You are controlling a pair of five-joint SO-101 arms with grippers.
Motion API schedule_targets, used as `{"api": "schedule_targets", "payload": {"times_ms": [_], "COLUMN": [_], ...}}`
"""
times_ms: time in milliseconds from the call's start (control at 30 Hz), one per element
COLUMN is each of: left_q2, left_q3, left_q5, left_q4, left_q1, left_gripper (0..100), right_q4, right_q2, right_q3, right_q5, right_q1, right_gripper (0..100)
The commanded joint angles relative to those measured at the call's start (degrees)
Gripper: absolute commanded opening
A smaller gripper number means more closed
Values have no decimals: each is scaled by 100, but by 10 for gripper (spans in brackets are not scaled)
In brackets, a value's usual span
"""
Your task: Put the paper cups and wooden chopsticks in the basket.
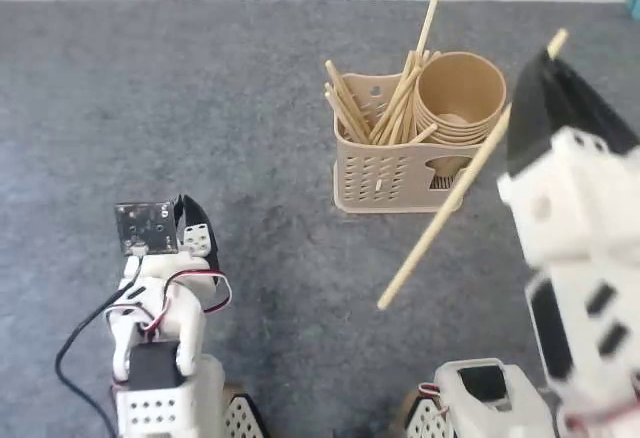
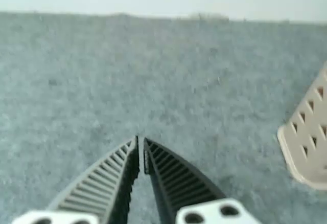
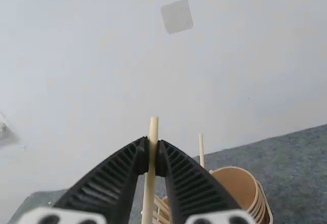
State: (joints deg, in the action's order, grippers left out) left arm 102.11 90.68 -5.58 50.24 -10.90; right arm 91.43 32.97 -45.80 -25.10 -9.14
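- A grey carpet [image 1: 200, 88] covers the table, with a short, fuzzy, even pile
- A beige plastic basket [image 1: 390, 183] stands upright on it, toward the far right; it is box-shaped with rounded corners, and its walls are pierced by rows of small triangular holes
- The right part of the basket holds a nested stack of tan paper cups [image 1: 462, 88], round and mouth up, their rolled rims layered one above the other
- The left part holds a loose bundle of pale wooden chopsticks [image 1: 392, 113], thin straight rods leaning at different angles; one stands well above the others
- The right gripper [image 3: 151, 152] is raised in the air beside the basket, its black, ribbed, wedge-shaped fingers clamped on a single wooden chopstick [image 1: 419, 248]
- In the high view that chopstick slants across the front of the basket's right corner; its lower end hangs above the carpet on the near side and its upper end pokes out past the fingers
- The left gripper [image 2: 141, 150] sits low over bare carpet at the near left, well apart from the basket, with its ribbed black fingers pressed together and nothing between them
- Behind the right gripper is a plain white wall [image 3: 76, 55] bearing one small grey square patch [image 3: 177, 16]
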Motion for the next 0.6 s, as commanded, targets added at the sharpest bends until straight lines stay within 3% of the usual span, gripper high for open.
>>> {"api": "schedule_targets", "payload": {"times_ms": [0,233,567], "left_q2": [-18,149,246], "left_q3": [-145,-207,-92], "left_q5": [-26,536,571], "left_q4": [-62,492,369], "left_q1": [53,70,62], "left_gripper": [11,11,11], "right_q4": [-567,-1789,558], "right_q2": [-541,-1552,-224], "right_q3": [70,62,62], "right_q5": [-26,-35,105], "right_q1": [-57,-154,-725], "right_gripper": [7,8,8]}}
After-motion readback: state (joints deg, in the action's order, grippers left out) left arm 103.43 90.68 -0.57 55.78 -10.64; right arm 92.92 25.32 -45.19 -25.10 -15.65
